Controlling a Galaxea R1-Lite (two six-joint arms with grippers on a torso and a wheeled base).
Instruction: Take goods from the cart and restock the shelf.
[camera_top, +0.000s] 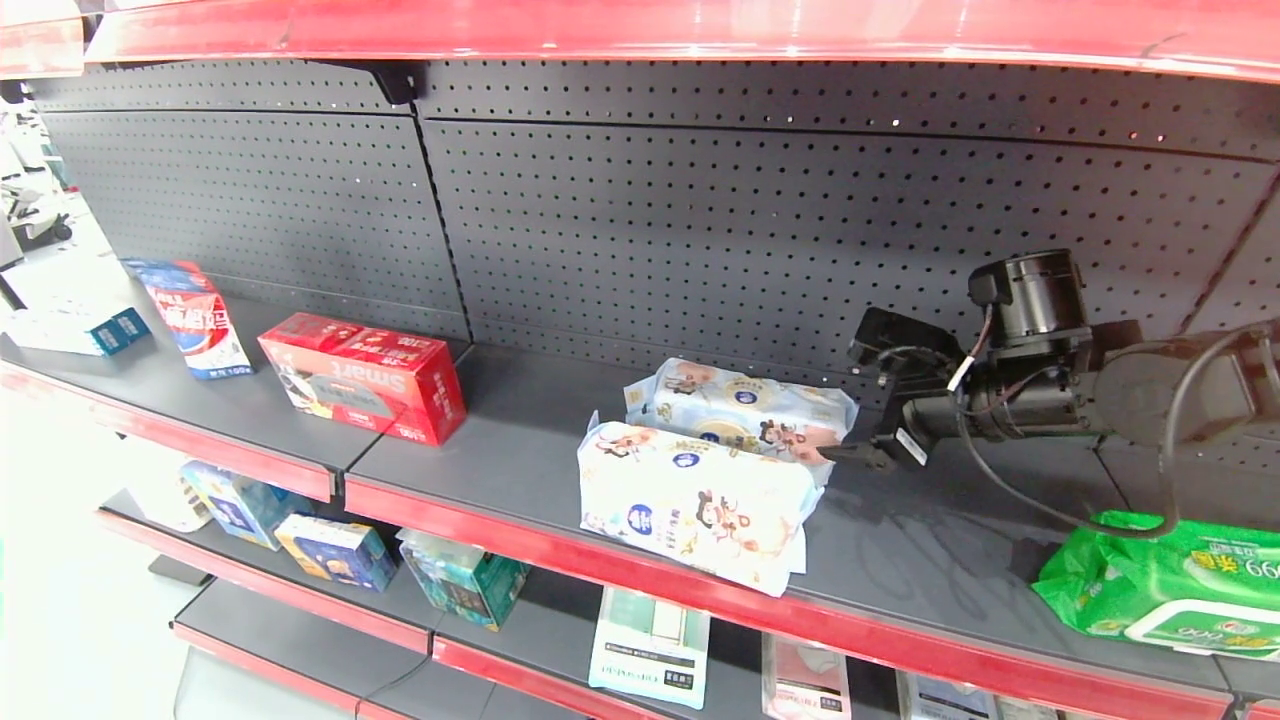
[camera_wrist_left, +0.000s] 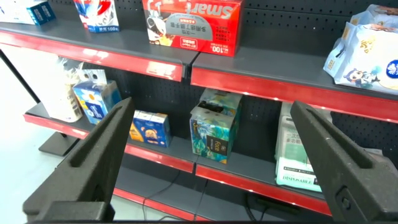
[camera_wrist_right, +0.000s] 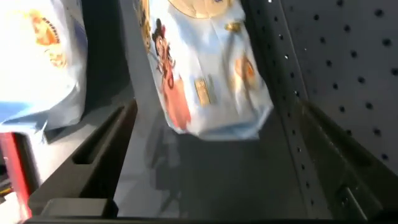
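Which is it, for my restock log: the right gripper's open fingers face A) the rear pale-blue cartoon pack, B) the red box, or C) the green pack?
A: the right gripper stands open at the end of the rear pale-blue cartoon pack lying on the shelf, well apart from the red box and the green pack.

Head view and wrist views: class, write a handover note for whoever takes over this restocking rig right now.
Left gripper: open, empty, low before the lower shelves.
Right gripper: open, at the end of the rear cartoon-print pack, not clamping it.
Done: that pack and the front cartoon-print pack lie on the shelf; the front one overhangs its edge.
Left: probably back the right arm out, then fetch more goods.
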